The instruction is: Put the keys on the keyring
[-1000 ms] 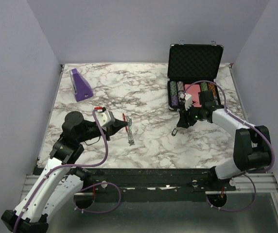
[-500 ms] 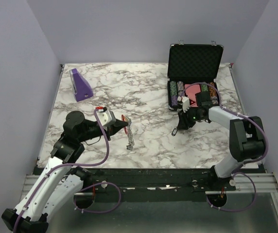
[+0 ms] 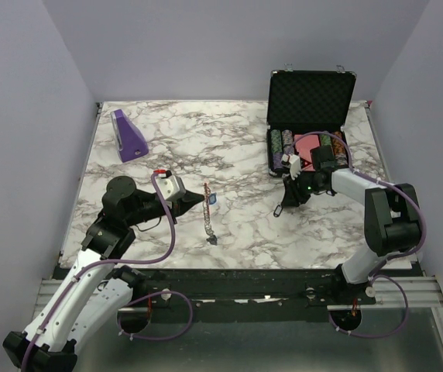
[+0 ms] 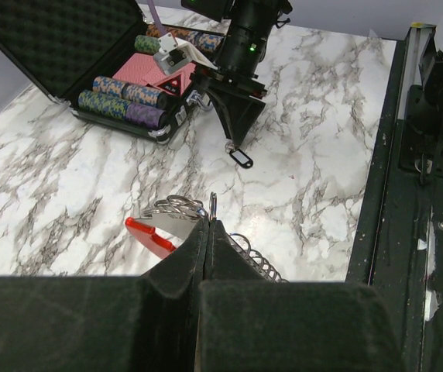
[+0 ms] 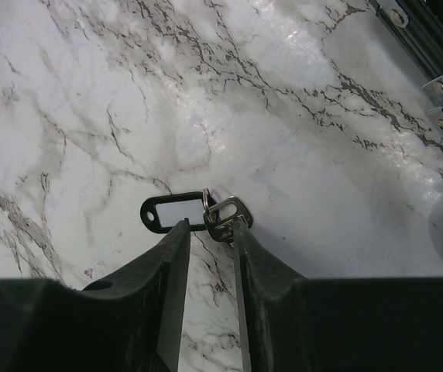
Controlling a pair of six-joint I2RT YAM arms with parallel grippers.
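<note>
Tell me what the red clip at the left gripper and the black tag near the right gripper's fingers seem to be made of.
Red clip: glossy, hard-edged; painted metal or plastic, can't tell which. Wire loops joined to it: bare steel-like metal, bright glints. Black tag: likely matte plastic frame around a white paper-looking insert.

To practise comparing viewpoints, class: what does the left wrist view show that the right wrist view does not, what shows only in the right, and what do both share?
Only the left wrist view: the keyring, red clip and metal ring, pinched in the left tool; the open case with poker chips; the right tool seen from outside. Only the right wrist view: a silver key on a small ring, between that tool's fingers. Both: the black key tag and the marble table.
</note>
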